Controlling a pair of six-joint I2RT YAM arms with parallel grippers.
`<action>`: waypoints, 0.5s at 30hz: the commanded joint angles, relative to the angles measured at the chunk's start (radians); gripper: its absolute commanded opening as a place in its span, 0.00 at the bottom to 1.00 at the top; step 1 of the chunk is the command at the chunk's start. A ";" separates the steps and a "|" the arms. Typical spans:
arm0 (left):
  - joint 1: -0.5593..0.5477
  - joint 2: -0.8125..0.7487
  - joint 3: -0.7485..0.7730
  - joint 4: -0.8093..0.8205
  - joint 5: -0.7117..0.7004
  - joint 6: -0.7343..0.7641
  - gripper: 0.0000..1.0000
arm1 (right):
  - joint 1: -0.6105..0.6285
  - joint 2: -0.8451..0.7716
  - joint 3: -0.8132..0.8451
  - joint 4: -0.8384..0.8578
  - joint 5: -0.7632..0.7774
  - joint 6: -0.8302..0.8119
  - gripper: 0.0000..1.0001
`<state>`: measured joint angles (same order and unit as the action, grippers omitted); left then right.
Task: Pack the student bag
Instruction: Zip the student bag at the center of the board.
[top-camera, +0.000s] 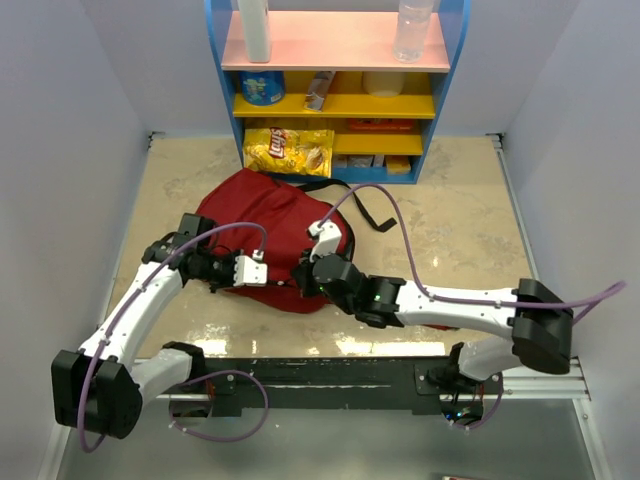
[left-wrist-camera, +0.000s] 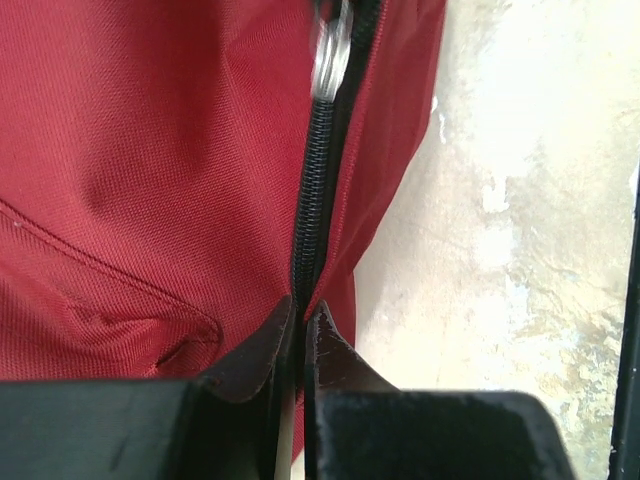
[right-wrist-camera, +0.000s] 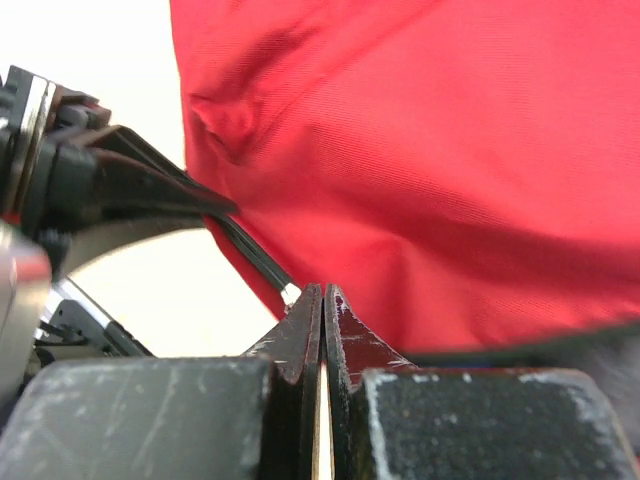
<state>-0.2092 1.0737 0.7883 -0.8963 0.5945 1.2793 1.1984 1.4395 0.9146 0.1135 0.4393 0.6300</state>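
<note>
The student bag (top-camera: 262, 222), a dark-red backpack, lies flat in the middle of the table. Its black zipper (left-wrist-camera: 312, 180) runs along the near edge up to a blurred silver pull (left-wrist-camera: 330, 48). My left gripper (top-camera: 262, 271) (left-wrist-camera: 301, 312) is shut on the zipper seam at the bag's near-left edge. My right gripper (top-camera: 306, 277) (right-wrist-camera: 324, 292) is shut at the same edge, just to the right. A silver zipper pull (right-wrist-camera: 290, 293) sits at its fingertips, and red fabric (right-wrist-camera: 420, 150) fills the space behind. The bag's inside is hidden.
A blue shelf unit (top-camera: 216, 60) with yellow boards stands at the back. It holds a yellow chips bag (top-camera: 290, 151), a blue tub (top-camera: 262, 87) and bottles (top-camera: 414, 28). A black strap (top-camera: 375, 212) trails off the bag's right side. Grey walls close in both sides.
</note>
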 joint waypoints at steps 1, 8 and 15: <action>0.048 -0.017 -0.011 -0.001 -0.059 0.046 0.00 | -0.005 -0.128 -0.055 -0.049 0.088 0.013 0.00; 0.063 -0.032 0.023 -0.049 -0.073 0.072 0.00 | -0.025 -0.197 -0.083 -0.133 0.153 -0.019 0.00; 0.120 -0.066 0.023 -0.110 -0.105 0.152 0.00 | -0.124 -0.254 -0.131 -0.150 0.193 -0.067 0.00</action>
<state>-0.1471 1.0290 0.7876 -0.9443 0.5907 1.3514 1.1324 1.2526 0.7982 -0.0116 0.5251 0.6128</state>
